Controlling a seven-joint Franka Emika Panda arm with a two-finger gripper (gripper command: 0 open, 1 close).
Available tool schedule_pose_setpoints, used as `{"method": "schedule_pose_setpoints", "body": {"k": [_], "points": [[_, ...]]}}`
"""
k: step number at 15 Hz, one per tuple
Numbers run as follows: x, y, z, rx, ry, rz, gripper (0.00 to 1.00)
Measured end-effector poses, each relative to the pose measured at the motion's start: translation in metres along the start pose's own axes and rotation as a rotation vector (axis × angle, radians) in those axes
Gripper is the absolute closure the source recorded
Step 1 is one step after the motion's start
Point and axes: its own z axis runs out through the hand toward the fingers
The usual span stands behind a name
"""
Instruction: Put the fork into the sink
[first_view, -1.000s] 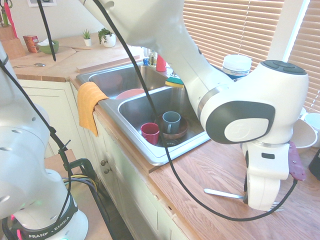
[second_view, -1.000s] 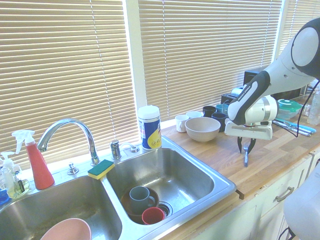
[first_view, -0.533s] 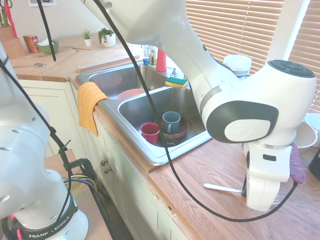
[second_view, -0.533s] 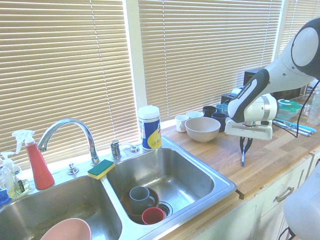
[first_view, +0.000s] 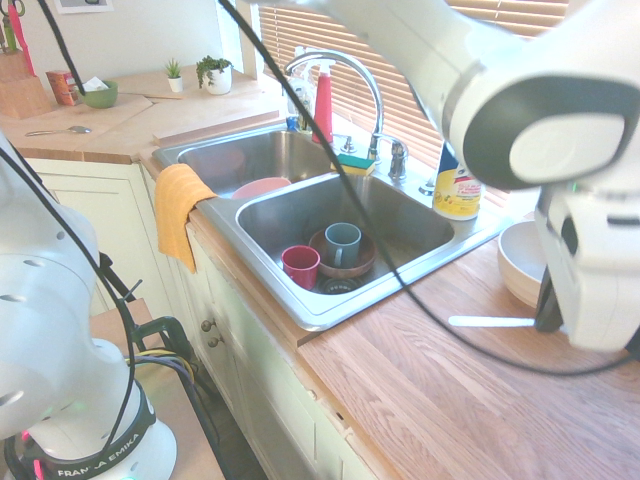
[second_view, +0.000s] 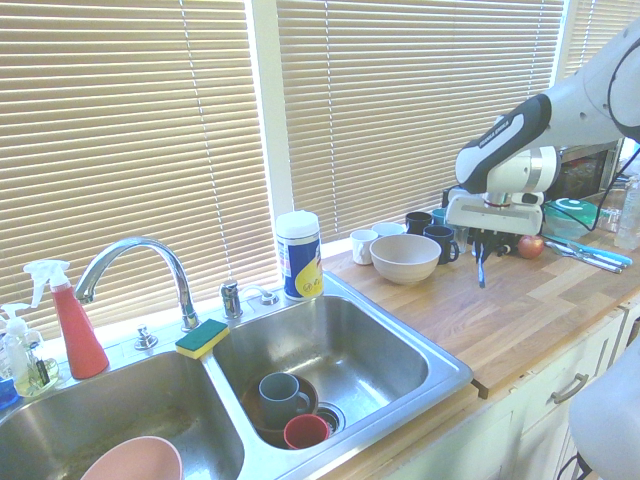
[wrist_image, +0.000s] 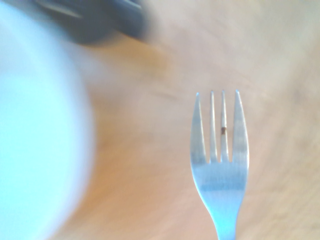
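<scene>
The fork (first_view: 488, 322) is a slim silver one, held level above the wooden counter with its handle pointing toward the sink (first_view: 322, 306). My gripper (first_view: 546, 308) is shut on the fork's handle. In the second exterior view the gripper (second_view: 481, 247) hangs over the counter just right of the beige bowl, and the fork (second_view: 481, 270) pokes out below it. The wrist view shows the fork (wrist_image: 218, 155) and its four tines over the blurred wood. The double-basin steel sink (second_view: 441, 364) lies to the gripper's left, a good way off.
The near basin holds a red cup (first_view: 300, 264) and a grey mug (first_view: 343, 243) in a brown bowl. A pink bowl (first_view: 262, 186) sits in the other basin. A beige bowl (second_view: 405, 256), several mugs (second_view: 420, 221), a wipes canister (second_view: 298, 254) and an apple (second_view: 530, 246) stand on the counter.
The gripper closed on the fork on the counter, then lifted it clear of the wood and carried it back toward the beige bowl.
</scene>
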Motion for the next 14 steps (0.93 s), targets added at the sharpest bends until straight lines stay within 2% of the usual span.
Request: {"method": "schedule_pose_setpoints", "body": {"k": [3, 6, 8, 11, 14], "points": [[-0.111, -0.044, -0.009, 0.016, -0.019, -0.221, 1.0], [-0.23, -0.069, 0.026, 0.032, -0.039, -0.443, 1.0], [-0.282, -0.076, 0.057, 0.051, -0.052, -0.569, 1.0], [-0.326, -0.076, 0.115, 0.052, -0.066, -0.667, 1.0], [-0.354, -0.069, 0.169, 0.033, -0.066, -0.669, 1.0]]}}
